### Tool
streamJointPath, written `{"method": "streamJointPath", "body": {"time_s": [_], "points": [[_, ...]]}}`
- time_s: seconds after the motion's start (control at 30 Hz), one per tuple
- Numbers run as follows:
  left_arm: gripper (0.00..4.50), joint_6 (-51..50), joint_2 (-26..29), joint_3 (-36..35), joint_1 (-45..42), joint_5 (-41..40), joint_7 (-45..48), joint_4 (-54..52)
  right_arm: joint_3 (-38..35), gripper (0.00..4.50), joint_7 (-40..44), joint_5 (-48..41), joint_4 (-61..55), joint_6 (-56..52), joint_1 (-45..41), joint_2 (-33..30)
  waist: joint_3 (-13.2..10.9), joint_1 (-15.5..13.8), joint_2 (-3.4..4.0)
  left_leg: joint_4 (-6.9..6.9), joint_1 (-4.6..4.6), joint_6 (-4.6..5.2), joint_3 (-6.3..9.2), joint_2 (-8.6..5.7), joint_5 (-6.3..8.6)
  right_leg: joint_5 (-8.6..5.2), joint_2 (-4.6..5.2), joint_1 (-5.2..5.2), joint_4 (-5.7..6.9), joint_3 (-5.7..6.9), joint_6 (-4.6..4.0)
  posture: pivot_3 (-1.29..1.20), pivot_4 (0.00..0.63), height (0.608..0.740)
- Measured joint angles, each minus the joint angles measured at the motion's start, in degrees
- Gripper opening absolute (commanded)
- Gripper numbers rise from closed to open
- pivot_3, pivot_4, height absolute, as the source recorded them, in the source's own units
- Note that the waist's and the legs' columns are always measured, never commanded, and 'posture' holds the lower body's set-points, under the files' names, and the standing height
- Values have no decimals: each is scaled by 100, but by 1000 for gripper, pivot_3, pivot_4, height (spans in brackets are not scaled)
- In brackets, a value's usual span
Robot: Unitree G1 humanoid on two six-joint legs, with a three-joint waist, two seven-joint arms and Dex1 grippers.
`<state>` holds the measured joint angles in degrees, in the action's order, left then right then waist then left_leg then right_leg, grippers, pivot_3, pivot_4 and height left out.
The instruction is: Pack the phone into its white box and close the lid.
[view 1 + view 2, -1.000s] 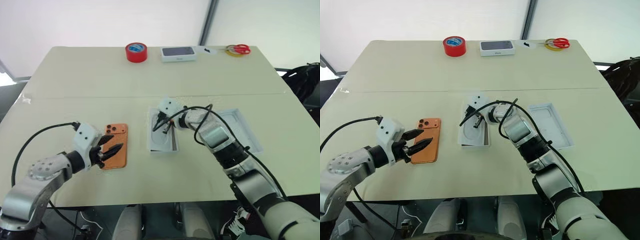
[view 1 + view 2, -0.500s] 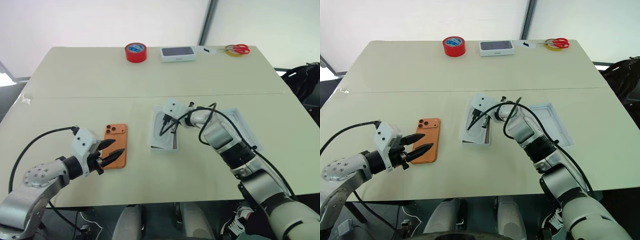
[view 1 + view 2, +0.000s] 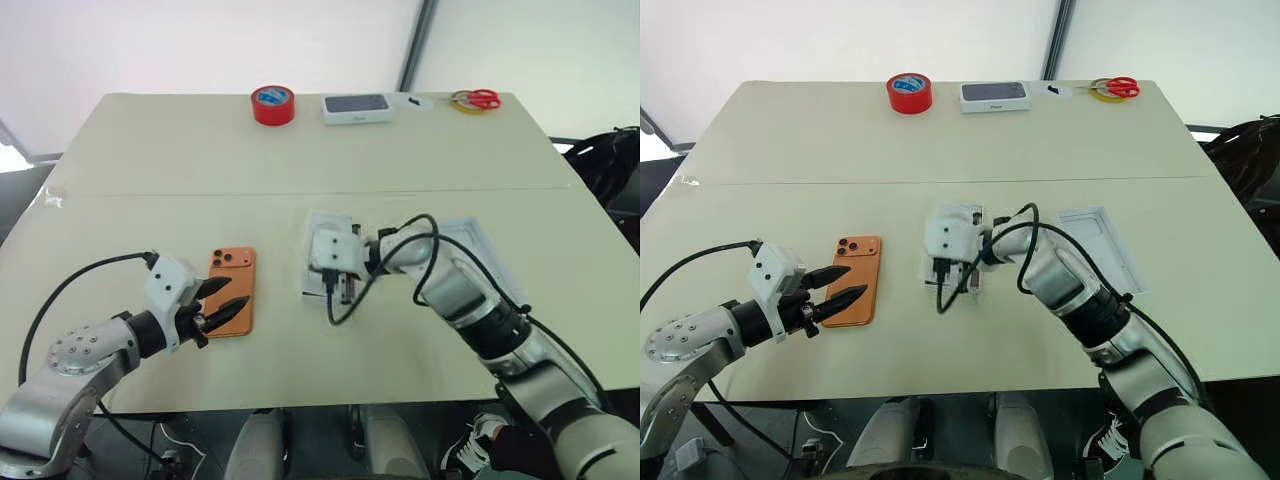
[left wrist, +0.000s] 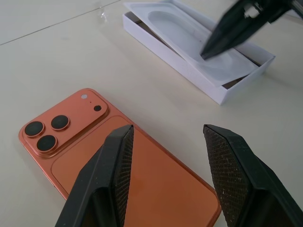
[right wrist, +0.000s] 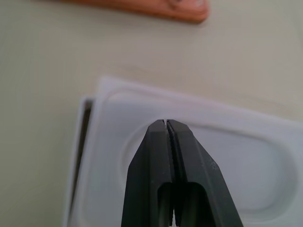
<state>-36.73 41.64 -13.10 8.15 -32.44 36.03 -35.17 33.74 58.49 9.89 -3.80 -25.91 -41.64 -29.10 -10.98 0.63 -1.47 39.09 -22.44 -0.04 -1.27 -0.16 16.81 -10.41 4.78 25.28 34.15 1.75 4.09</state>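
- The left gripper (image 4: 165, 156) is held with its fingers apart just over the near end of the phone (image 4: 118, 165), nothing clamped.
- The phone is seen lying camera-side up on the table (image 3: 150, 160), left of the white box (image 4: 189, 71).
- A white moulded tray is seen lying askew on the box; the right gripper (image 5: 166, 124) is pressed together, empty, above it.
- The lid (image 3: 1102, 248) lies open, right of the box.
- Risk: if the tray is left there, the phone could sit proud and the lid could jam.
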Motion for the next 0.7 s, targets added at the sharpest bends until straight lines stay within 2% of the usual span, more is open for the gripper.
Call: {"method": "streamJointPath", "body": {"time_s": [0.2, 0.43, 0.7], "points": [[2431, 0, -1, 1, -27, 4, -1, 21, 100, 67, 284, 336, -15, 501, -1, -330, 0, 9, 0, -1, 3, 0, -1, 3, 0, 0, -5, 1, 2, 0, 1, 0, 150, 732], [2431, 0, -1, 1, 6, 12, -3, 21, 61, 67, 777, 335, -98, 756, -42, -610, 0, -10, 0, 0, 2, 0, 0, 2, 0, -1, -1, -3, -2, 0, 0, 0, 150, 732], [2431, 0, -4, 1, -20, 53, -3, 36, -104, 67, 941, 287, -104, 679, -70, -586, 0, -1, 0, -1, 2, 0, -1, 2, 0, 0, -2, -1, 0, 0, 0, 0, 150, 732]]}}
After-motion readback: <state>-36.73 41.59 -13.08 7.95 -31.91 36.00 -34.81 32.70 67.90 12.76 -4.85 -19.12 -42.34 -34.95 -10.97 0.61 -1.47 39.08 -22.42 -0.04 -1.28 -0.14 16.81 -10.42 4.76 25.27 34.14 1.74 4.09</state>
